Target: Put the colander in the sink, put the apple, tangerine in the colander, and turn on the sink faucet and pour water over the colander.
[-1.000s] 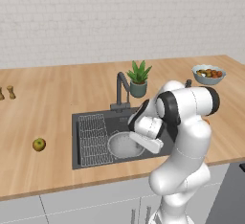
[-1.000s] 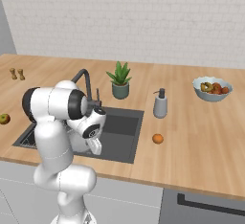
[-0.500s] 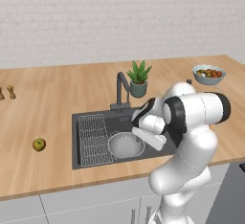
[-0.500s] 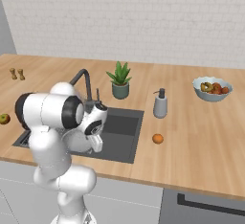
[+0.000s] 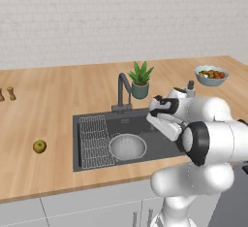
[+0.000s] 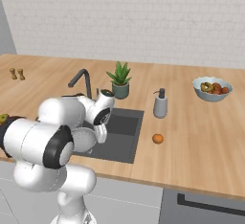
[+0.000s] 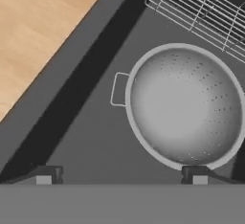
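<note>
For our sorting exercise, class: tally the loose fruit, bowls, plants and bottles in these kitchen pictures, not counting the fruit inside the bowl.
Loose fruit: 2, the apple and the tangerine
Bowls: 2, the colander and the fruit bowl
Plants: 1, the potted plant
Bottles: 1, the soap dispenser
Total: 6

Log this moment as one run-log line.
gripper: open, above sink | colander: in sink, released | apple: counter | tangerine: counter | sink faucet: untouched
</note>
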